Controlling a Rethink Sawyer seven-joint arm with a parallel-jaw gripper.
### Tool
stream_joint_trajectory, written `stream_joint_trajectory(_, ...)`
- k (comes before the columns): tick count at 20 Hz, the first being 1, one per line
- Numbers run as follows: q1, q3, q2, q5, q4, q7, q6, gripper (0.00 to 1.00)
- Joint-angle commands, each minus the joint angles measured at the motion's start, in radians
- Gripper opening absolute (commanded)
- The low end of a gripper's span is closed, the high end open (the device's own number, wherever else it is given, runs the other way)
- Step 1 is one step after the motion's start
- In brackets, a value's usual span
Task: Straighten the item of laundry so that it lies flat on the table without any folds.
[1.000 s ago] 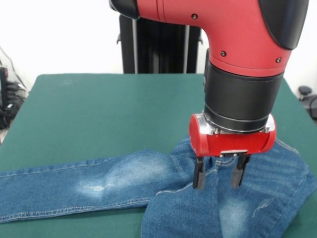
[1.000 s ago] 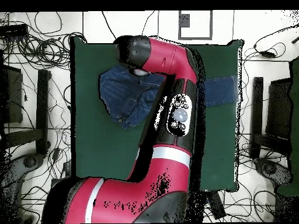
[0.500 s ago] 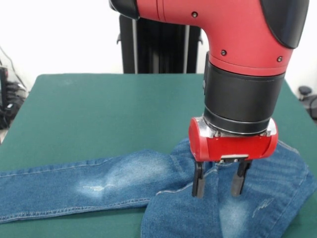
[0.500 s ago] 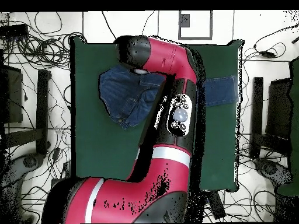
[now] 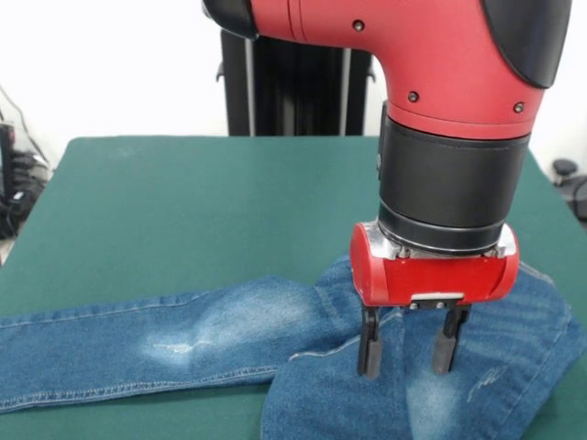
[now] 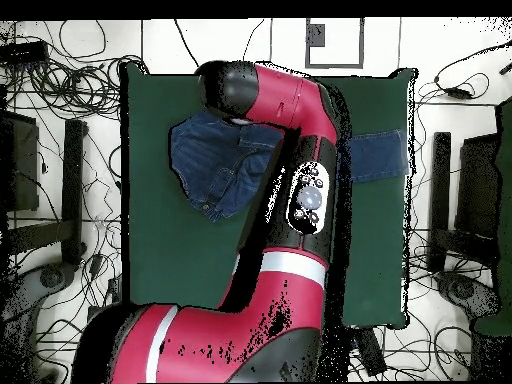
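A: What takes up the most room?

B: The table, a wide green top. In the overhead view the arm sweeps up from the base across the table's middle, its black wrist over the jeans. In the front view its red and black wrist points straight down.

A: And the jeans?

B: The jeans lie along the near edge of the table in the front view. One leg runs out flat to the left and off the picture's edge; the seat end on the right is bunched, with a fold of denim crossing over the leg. From overhead, the crumpled part shows left of the arm, and the straight leg comes out on the arm's right, reaching the table's edge.

A: Where is the gripper?

B: The gripper hangs directly over the bunched part — its two dark fingers are spread apart, tips down at the cloth on either side of a raised fold. Nothing is pinched between them. Whether the tips actually touch the denim I can't tell.
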Motion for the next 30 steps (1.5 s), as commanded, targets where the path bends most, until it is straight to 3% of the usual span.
stream_joint_trajectory(1, 0.009, 0.115, 0.036, 0.038, 0.182, 0.282, -0.046, 1.0)
stream_joint_trajectory(21, -0.009, 0.155, -0.033, 0.037, 0.339, 0.229, -0.162, 1.0)
stream_joint_trajectory(30, 0.004, 0.143, -0.04, 0.033, 0.362, 0.246, -0.21, 1.0)
